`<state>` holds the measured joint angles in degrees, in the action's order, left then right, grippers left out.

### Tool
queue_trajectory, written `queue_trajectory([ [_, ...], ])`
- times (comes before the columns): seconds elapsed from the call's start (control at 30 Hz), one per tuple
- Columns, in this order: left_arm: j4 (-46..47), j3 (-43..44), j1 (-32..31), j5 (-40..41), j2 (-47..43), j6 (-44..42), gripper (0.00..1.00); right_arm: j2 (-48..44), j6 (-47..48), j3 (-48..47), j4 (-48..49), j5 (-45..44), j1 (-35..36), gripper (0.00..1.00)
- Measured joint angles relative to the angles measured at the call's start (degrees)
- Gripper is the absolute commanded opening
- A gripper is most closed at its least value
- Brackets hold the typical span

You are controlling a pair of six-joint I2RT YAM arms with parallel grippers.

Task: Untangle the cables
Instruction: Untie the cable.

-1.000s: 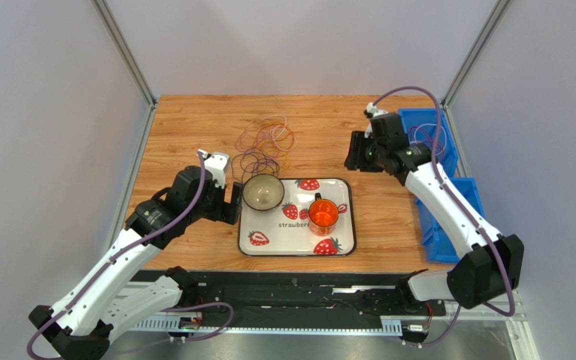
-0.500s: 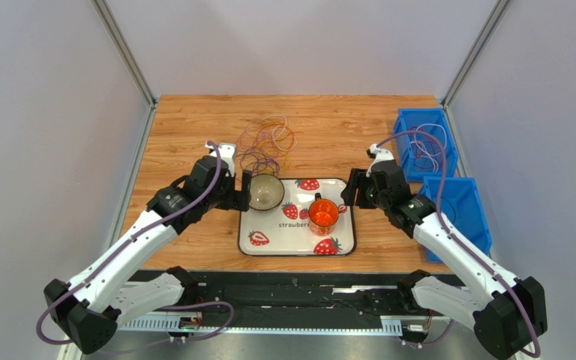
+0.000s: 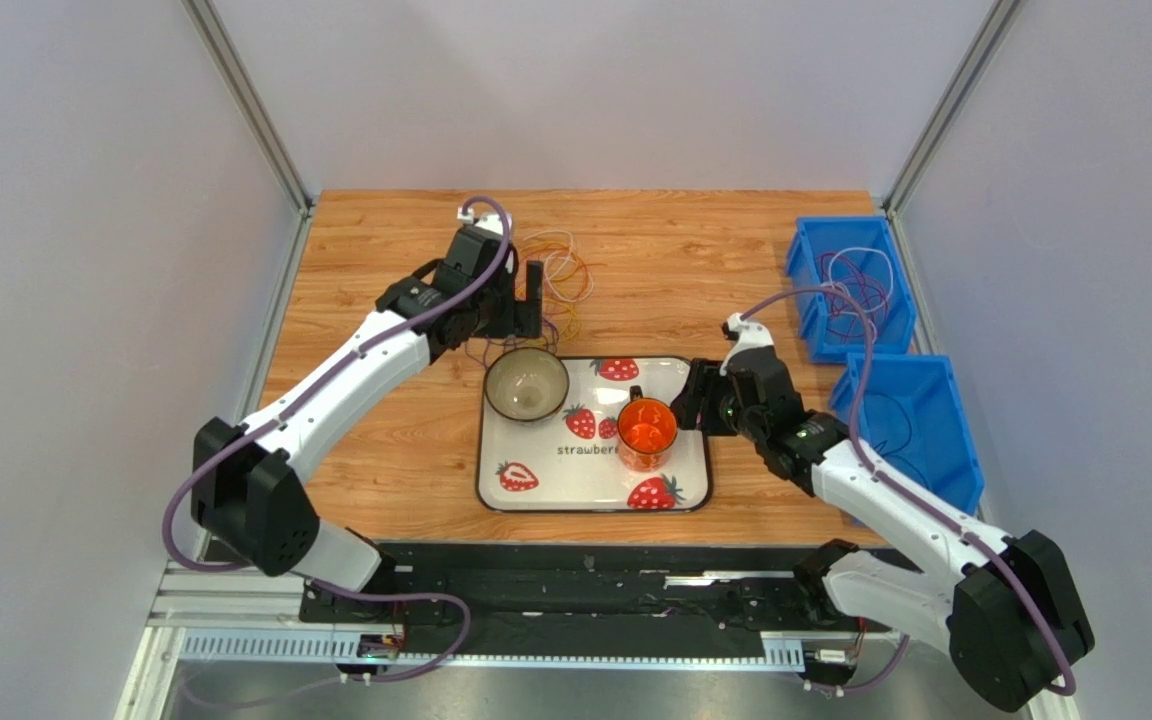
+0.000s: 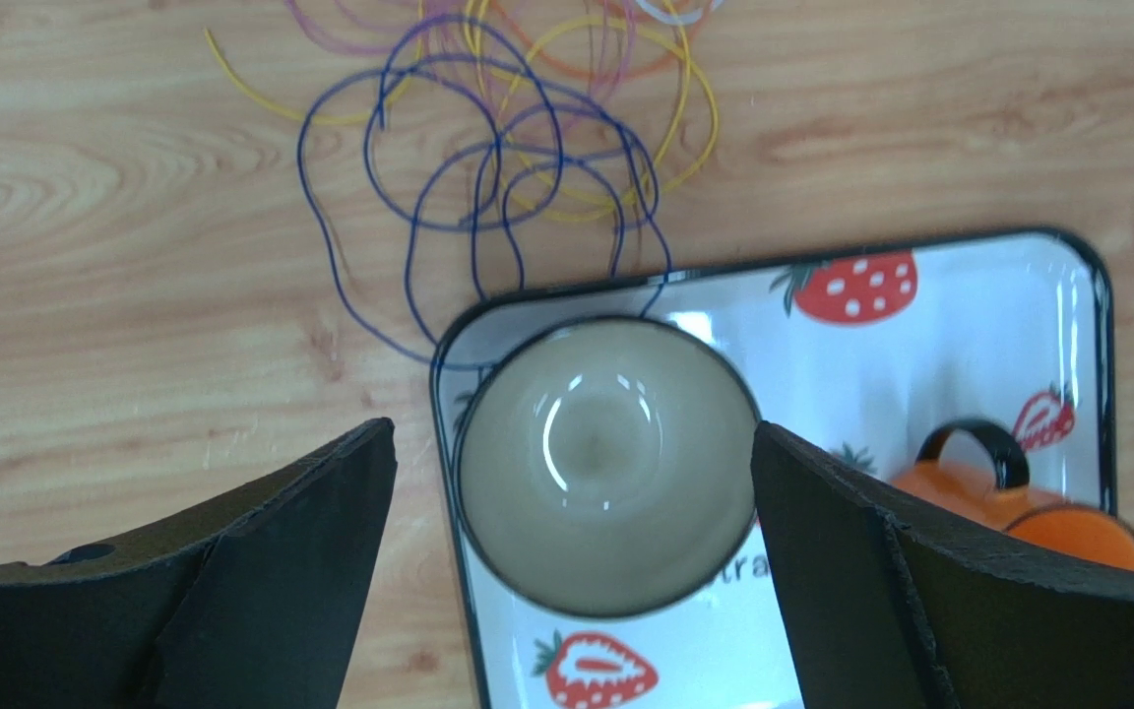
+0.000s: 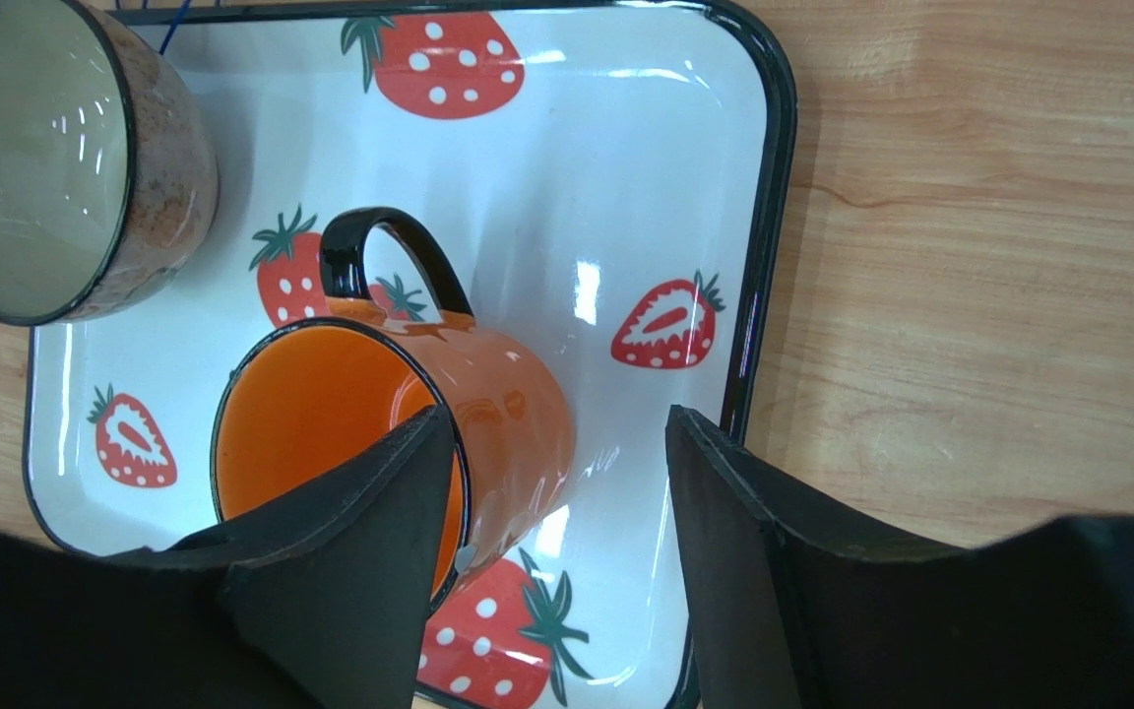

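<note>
On the wooden table (image 3: 387, 450), your left pincer (image 3: 531, 305), jaws wide apart, has swung over the cables (image 4: 529, 163) heaped behind the tray (image 3: 597, 468). Your right pincer (image 5: 558, 429), also apart, is back by the mug (image 3: 645, 428). Next pick looks ready.

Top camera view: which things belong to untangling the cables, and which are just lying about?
Job in hand: cables tangled on the table; far blue bin, holding loops; near blue bin, probably.

Lying about: strawberry tray; bowl; orange mug.
</note>
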<state>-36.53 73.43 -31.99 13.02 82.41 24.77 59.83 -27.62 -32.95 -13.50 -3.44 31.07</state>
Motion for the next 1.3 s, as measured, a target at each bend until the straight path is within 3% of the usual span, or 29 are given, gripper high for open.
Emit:
queue_trajectory([
  [0.33, 3.1, 10.4, 6.1, -4.2, 11.1, 0.0, 0.97, -3.4, -0.5, 5.4, 5.9, -3.2, 0.0, 0.55],
  [0.6, 4.5, 20.2, 8.6, -5.1, 18.5, -1.2, 0.96, -1.1, -0.9, 5.7, 7.6, -4.0, 0.0, 0.55],
  [0.9, 7.5, 28.1, 12.0, -9.1, 30.0, -3.0, 0.83, -0.7, -1.0, 5.7, 8.7, -4.0, 0.0, 0.55],
  [1.3, 7.6, 38.6, 13.0, -12.7, 43.6, -3.3, 0.79, 0.7, -1.0, 5.9, 9.7, -3.9, 0.0, 0.55],
])
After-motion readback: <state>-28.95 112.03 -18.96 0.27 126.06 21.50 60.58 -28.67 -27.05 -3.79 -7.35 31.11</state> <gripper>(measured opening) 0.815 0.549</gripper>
